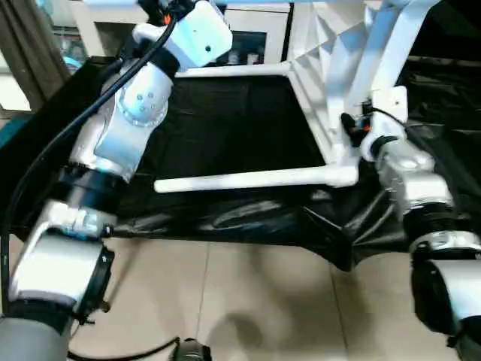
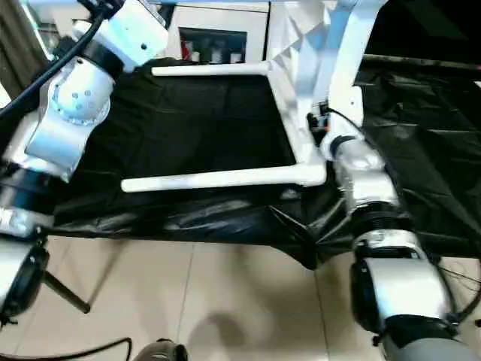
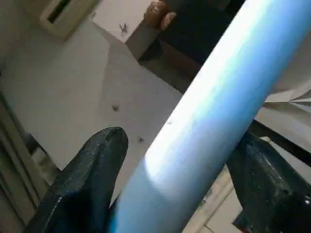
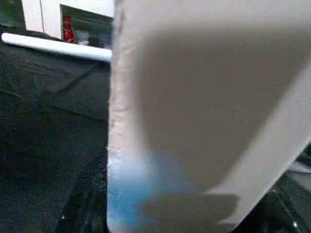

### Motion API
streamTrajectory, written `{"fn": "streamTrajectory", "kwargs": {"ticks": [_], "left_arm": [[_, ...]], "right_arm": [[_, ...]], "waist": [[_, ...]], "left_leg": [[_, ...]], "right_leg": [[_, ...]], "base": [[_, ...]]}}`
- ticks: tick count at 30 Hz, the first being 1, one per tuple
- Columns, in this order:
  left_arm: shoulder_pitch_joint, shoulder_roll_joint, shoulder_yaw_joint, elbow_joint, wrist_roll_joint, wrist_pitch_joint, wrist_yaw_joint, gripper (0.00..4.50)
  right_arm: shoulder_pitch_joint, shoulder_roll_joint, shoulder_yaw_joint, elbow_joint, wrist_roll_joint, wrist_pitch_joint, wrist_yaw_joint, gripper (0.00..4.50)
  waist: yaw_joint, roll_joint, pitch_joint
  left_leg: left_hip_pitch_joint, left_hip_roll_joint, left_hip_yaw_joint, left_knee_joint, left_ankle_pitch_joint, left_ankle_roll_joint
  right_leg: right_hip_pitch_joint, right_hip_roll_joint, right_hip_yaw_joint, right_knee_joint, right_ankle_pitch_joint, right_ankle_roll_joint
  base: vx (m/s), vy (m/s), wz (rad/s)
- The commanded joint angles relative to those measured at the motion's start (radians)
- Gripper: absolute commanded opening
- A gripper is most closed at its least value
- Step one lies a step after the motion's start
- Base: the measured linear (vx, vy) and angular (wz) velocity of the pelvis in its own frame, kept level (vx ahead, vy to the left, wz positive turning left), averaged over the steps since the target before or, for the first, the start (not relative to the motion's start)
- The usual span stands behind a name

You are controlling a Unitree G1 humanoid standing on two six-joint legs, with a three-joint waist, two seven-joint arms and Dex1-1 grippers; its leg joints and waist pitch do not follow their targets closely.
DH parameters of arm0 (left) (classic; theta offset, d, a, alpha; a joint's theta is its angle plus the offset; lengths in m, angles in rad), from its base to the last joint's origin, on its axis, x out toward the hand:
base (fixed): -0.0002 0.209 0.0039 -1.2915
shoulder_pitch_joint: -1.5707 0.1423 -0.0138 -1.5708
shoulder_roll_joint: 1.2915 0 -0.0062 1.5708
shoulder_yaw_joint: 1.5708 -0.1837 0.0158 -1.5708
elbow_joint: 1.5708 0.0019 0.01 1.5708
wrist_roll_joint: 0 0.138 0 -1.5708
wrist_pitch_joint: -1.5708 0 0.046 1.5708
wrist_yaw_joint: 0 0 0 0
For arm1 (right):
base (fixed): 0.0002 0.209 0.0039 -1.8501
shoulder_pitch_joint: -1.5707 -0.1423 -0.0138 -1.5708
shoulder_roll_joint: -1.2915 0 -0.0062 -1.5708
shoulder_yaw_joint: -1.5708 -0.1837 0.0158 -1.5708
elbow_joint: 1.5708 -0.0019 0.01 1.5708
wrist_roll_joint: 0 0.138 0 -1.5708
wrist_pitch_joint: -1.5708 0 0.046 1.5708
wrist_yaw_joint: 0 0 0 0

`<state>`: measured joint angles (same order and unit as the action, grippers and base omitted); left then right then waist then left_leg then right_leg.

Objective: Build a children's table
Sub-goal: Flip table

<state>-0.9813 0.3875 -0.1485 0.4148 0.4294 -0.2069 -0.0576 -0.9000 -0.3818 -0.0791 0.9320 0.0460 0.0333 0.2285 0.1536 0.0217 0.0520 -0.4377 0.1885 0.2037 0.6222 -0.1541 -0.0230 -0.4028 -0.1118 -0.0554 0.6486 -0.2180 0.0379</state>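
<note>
Left eye view: we see the tabletop (image 1: 319,83) standing on edge on the black sheeting (image 1: 225,120), ribbed underside facing our left, its long edge running from near to far. We count three legs already seated in corner sockets. Two of them lie level and point toward our left: the near leg (image 1: 248,179) just above the sheeting at the front edge, and the far leg (image 1: 233,71) parallel to it, farther back. The third, upper leg (image 1: 387,45) starts from a higher socket and runs level toward our left along the top edge of the picture.

We count two arms. The right arm (image 1: 409,180) reaches up to the tabletop's near corner; the right gripper (image 1: 353,124) sits at the white edge there. In the right wrist view a broad white panel (image 4: 194,111) of the tabletop fills the space directly ahead of the camera, with the far leg crossing behind it. We cannot tell whether the right claw is open or gripping.

The left arm (image 1: 139,105) is raised high at the far left. In the left wrist view a white tube (image 3: 214,116) runs diagonally between the two black fingers (image 3: 92,165). The fingers stand on either side of the tube with a gap showing beside one of them, so we read the left claw as open around the tube, not clamped on it.
</note>
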Motion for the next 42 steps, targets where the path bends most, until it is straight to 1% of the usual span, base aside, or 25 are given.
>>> {"fn": "streamTrajectory", "kwargs": {"ticks": [1,4,6,7,9,11,13,14,16,17,21,23,26,28,29,30,32,33,34,35,36,37,38,40,42], "left_arm": [[0.049,-0.059,0.076,-0.015,-0.161,0.05,-0.001,3.23],[0.071,-0.087,0.129,-0.018,-0.217,0.109,0.004,3.2],[0.075,-0.094,0.146,-0.014,-0.233,0.124,0.008,3.19],[0.087,-0.124,0.204,-0.002,-0.289,0.177,0.021,3.18],[0.092,-0.137,0.227,0.002,-0.31,0.193,0.026,3.18],[0.104,-0.163,0.257,0.013,-0.334,0.221,0.041,3.16],[0.127,-0.195,0.276,0.018,-0.354,0.261,0.039,3.14],[0.137,-0.207,0.282,0.019,-0.361,0.279,0.037,3.11],[0.179,-0.225,0.253,0.037,-0.342,0.34,0.019,3.05],[0.191,-0.229,0.243,0.042,-0.332,0.356,0.014,3.05],[0.253,-0.269,0.226,0.063,-0.326,0.44,0.018,2.79],[0.272,-0.276,0.227,0.076,-0.32,0.454,0.027,2.68],[0.307,-0.273,0.222,0.101,-0.31,0.452,0.036,2.48],[0.315,-0.269,0.22,0.105,-0.309,0.444,0.038,2.35],[0.319,-0.267,0.22,0.104,-0.308,0.441,0.039,2.31],[0.323,-0.256,0.212,0.106,-0.295,0.419,0.038,2.26],[0.317,-0.24,0.209,0.104,-0.279,0.411,0.034,2.12],[0.317,-0.24,0.209,0.104,-0.279,0.411,0.034,2.02],[0.311,-0.232,0.209,0.098,-0.273,0.405,0.038,1.93],[0.31,-0.23,0.207,0.097,-0.271,0.401,0.037,1.87],[0.303,-0.223,0.205,0.098,-0.267,0.396,0.038,1.83],[0.303,-0.223,0.205,0.098,-0.267,0.396,0.038,1.78],[0.291,-0.211,0.2,0.107,-0.262,0.384,0.035,1.68],[0.286,-0.208,0.2,0.112,-0.262,0.382,0.034,1.55],[0.278,-0.199,0.193,0.127,-0.259,0.37,0.033,1.41]], "right_arm": [[-0.06,-0.074,0.015,-0.076,-0.042,-0.005,0.038,1.83],[-0.103,-0.124,0.011,-0.093,-0.048,-0.006,0.058,1.82],[-0.119,-0.14,0.012,-0.092,-0.054,-0.009,0.062,1.79],[-0.176,-0.182,0.019,-0.081,-0.066,-0.016,0.083,1.76],[-0.2,-0.197,0.02,-0.076,-0.069,-0.019,0.092,1.76],[-0.25,-0.227,0.03,-0.056,-0.086,-0.031,0.104,1.7],[-0.304,-0.252,0.044,-0.034,-0.103,-0.044,0.113,1.67],[-0.325,-0.26,0.049,-0.025,-0.11,-0.05,0.116,1.67],[-0.397,-0.276,0.068,0.008,-0.131,-0.064,0.134,1.67],[-0.418,-0.279,0.074,0.02,-0.137,-0.068,0.14,1.67],[-0.53,-0.278,0.124,0.094,-0.19,-0.11,0.176,1.67],[-0.562,-0.271,0.136,0.116,-0.203,-0.121,0.184,1.67],[-0.62,-0.256,0.149,0.151,-0.219,-0.136,0.193,1.67],[-0.637,-0.251,0.152,0.165,-0.222,-0.144,0.197,1.67],[-0.643,-0.249,0.152,0.17,-0.224,-0.147,0.198,2.02],[-0.659,-0.242,0.152,0.185,-0.226,-0.157,0.203,2.23],[-0.683,-0.229,0.151,0.214,-0.228,-0.179,0.206,2.37],[-0.683,-0.229,0.151,0.214,-0.228,-0.179,0.206,2.44],[-0.688,-0.223,0.143,0.225,-0.225,-0.19,0.207,2.59],[-0.689,-0.221,0.14,0.229,-0.224,-0.193,0.208,2.68],[-0.688,-0.216,0.134,0.234,-0.219,-0.197,0.211,2.73],[-0.688,-0.216,0.134,0.234,-0.219,-0.197,0.211,2.77],[-0.681,-0.209,0.126,0.24,-0.216,-0.207,0.224,2.91],[-0.677,-0.208,0.125,0.241,-0.215,-0.211,0.229,3.04],[-0.675,-0.206,0.127,0.252,-0.213,-0.224,0.24,3.22]], "waist": [[-0.001,-0.022,-0.087],[0.004,-0.026,-0.087],[0.008,-0.022,-0.084],[0.006,-0.025,-0.083],[0.008,-0.021,-0.084],[0.004,-0.027,-0.081],[0.003,-0.031,-0.08],[0.0,-0.03,-0.075],[-0.004,-0.033,-0.075],[-0.004,-0.03,-0.074],[-0.024,-0.039,-0.065],[-0.025,-0.041,-0.065],[-0.033,-0.045,-0.063],[-0.032,-0.04,-0.067],[-0.035,-0.047,-0.068],[-0.034,-0.047,-0.068],[-0.045,-0.052,-0.072],[-0.045,-0.051,-0.074],[-0.046,-0.053,-0.081],[-0.047,-0.054,-0.084],[-0.044,-0.056,-0.085],[-0.044,-0.058,-0.083],[-0.039,-0.057,-0.085],[-0.037,-0.057,-0.084],[-0.038,-0.055,-0.08]], "left_leg": [[0.047,0.03,-0.017,-0.059,-0.121,0.026],[0.043,0.027,-0.013,-0.054,-0.105,0.061],[0.04,0.026,-0.011,-0.052,-0.099,0.077],[0.042,0.027,-0.01,-0.052,-0.107,0.078],[0.042,0.028,-0.011,-0.051,-0.11,0.076],[0.042,0.029,-0.011,-0.053,-0.127,0.074],[0.043,0.03,-0.013,-0.054,-0.149,0.065],[0.041,0.031,-0.013,-0.056,-0.165,0.06],[0.044,0.031,-0.015,-0.059,-0.192,0.048],[0.047,0.033,-0.016,-0.061,-0.212,0.04],[0.058,0.035,-0.021,-0.073,-0.379,-0.022],[0.058,0.035,-0.023,-0.075,-0.401,-0.03],[0.05,0.031,-0.029,-0.081,-0.426,-0.046],[0.052,0.034,-0.031,-0.082,-0.431,-0.056],[0.048,0.033,-0.032,-0.082,-0.421,-0.055],[0.048,0.034,-0.031,-0.083,-0.416,-0.054],[0.04,0.033,-0.033,-0.081,-0.385,-0.038],[0.042,0.035,-0.03,-0.079,-0.363,-0.032],[0.037,0.037,-0.03,-0.07,-0.258,-0.008],[0.031,0.035,-0.029,-0.063,-0.192,0.009],[0.028,0.031,-0.022,-0.051,-0.094,0.047],[0.026,0.029,-0.02,-0.048,-0.072,0.064],[0.028,0.027,-0.015,-0.039,-0.039,0.097],[0.028,0.028,-0.014,-0.038,-0.047,0.109],[0.03,0.031,-0.014,-0.041,-0.083,0.102]], "right_leg": [[0.041,-0.033,0.026,-0.053,0.083,-0.263],[0.042,-0.034,0.026,-0.057,0.052,-0.27],[0.038,-0.035,0.027,-0.06,0.001,-0.263],[0.034,-0.032,0.027,-0.065,-0.038,-0.258],[0.033,-0.031,0.026,-0.064,-0.056,-0.255],[0.031,-0.03,0.025,-0.068,-0.09,-0.248],[0.03,-0.032,0.025,-0.07,-0.125,-0.236],[0.026,-0.031,0.026,-0.075,-0.143,-0.228],[0.024,-0.029,0.025,-0.076,-0.161,-0.216],[0.019,-0.027,0.025,-0.079,-0.177,-0.212],[0.007,-0.025,0.028,-0.093,-0.28,-0.175],[0.006,-0.027,0.03,-0.096,-0.301,-0.159],[0.006,-0.023,0.029,-0.096,-0.31,-0.13],[0.004,-0.025,0.031,-0.092,-0.279,-0.129],[0.008,-0.023,0.03,-0.087,-0.248,-0.136],[0.007,-0.024,0.03,-0.087,-0.233,-0.14],[0.013,-0.025,0.029,-0.077,-0.164,-0.163],[0.011,-0.024,0.03,-0.077,-0.128,-0.171],[0.018,-0.024,0.029,-0.061,0.005,-0.2],[0.023,-0.023,0.027,-0.05,0.082,-0.215],[0.021,-0.015,0.026,-0.04,0.202,-0.241],[0.022,-0.014,0.026,-0.038,0.231,-0.252],[0.022,-0.014,0.028,-0.035,0.269,-0.274],[0.022,-0.014,0.029,-0.036,0.256,-0.287],[0.02,-0.015,0.029,-0.039,0.206,-0.291]], "base": [[0.0,0.0,0.0],[0.0,0.0,0.0],[0.0,0.0,0.0],[0.0,0.0,0.0],[0.0,0.0,0.0],[0.0,0.0,0.0],[0.0,0.0,0.0],[0.0,0.0,0.0],[0.0,0.0,0.0],[0.0,0.0,0.0],[0.0,0.0,0.0],[0.0,0.0,0.0],[0.0,0.0,0.0],[0.0,0.0,0.0],[0.0,0.0,0.0],[0.0,0.0,0.0],[0.0,0.0,0.0],[0.0,0.0,0.0],[0.0,0.0,0.0],[0.0,0.0,0.0],[0.0,0.0,0.0],[0.0,0.0,0.0],[0.0,0.0,0.0],[0.0,0.0,0.0],[0.0,0.0,0.0]]}}
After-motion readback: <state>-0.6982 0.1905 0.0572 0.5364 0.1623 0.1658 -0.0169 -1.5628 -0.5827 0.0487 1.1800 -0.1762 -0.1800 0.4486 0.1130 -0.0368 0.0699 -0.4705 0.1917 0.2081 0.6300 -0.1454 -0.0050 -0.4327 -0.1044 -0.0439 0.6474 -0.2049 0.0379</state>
